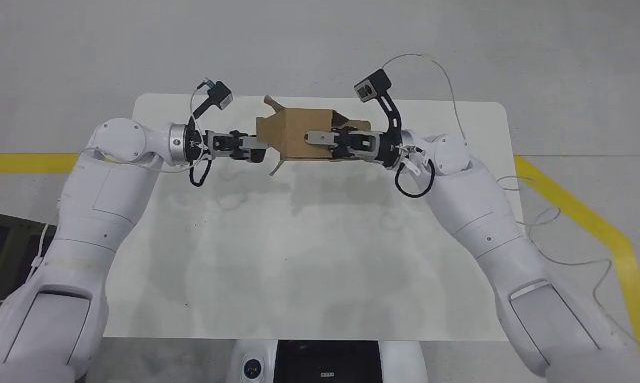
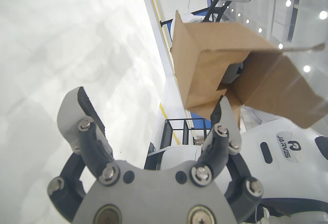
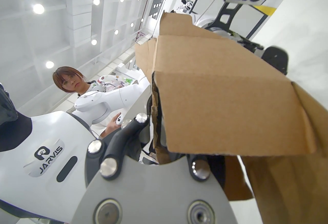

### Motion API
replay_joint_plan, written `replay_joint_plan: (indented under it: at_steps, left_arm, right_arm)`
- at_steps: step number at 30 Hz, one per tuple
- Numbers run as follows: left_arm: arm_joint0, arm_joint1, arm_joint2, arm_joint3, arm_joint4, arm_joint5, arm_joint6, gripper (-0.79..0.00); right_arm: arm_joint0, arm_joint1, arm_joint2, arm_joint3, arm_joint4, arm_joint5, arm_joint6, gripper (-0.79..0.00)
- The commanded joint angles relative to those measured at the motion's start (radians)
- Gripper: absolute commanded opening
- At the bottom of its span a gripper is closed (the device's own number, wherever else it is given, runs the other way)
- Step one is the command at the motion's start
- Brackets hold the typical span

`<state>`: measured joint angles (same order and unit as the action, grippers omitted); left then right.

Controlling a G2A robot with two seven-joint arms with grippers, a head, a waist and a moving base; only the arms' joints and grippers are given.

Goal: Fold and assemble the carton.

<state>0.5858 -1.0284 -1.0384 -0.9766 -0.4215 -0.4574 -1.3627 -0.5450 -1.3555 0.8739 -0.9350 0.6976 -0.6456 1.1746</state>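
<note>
- Carton (image 1: 295, 131), upper centre, hangs clamped in the right gripper (image 1: 318, 140).
- Left gripper (image 2: 151, 95) gapes wide, empty, one fingertip (image 2: 222, 110) at the carton's edge; seat it squarely before folding.

Bright even light from ceiling lamps (image 3: 38, 8); wide-angle edge distortion.

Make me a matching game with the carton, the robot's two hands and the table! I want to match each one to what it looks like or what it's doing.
Things:
1. carton
2. left hand
3. right hand
4. table

States:
A. white, underneath everything
B. open, fingers spread wide
C. brown, flaps sticking out
D. clamped on the cardboard

Pairs: 1-C, 2-B, 3-D, 4-A
</note>
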Motion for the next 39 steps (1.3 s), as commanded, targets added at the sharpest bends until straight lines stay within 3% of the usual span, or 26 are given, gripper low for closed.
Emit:
replay_joint_plan:
  at_steps: [1, 11, 23, 39]
  left_arm:
    - [0.009, 0.002, 0.008, -0.013, 0.028, 0.003, -0.003, 0.000]
    - [0.032, 0.009, 0.029, -0.092, 0.030, 0.027, -0.027, 0.000]
    - [0.007, 0.017, 0.009, -0.056, -0.005, 0.024, -0.024, 0.000]
    - [0.004, 0.018, 0.042, -0.082, -0.028, 0.028, -0.028, 0.000]
  right_arm:
    - [0.006, 0.000, 0.005, 0.019, -0.010, -0.013, -0.014, -0.785]
    - [0.034, -0.023, -0.012, 0.071, -0.058, -0.062, -0.072, -0.785]
    - [0.036, -0.035, -0.029, 0.060, -0.081, -0.034, -0.034, -0.785]
    - [0.034, -0.040, -0.040, 0.035, -0.090, -0.032, -0.032, -0.785]
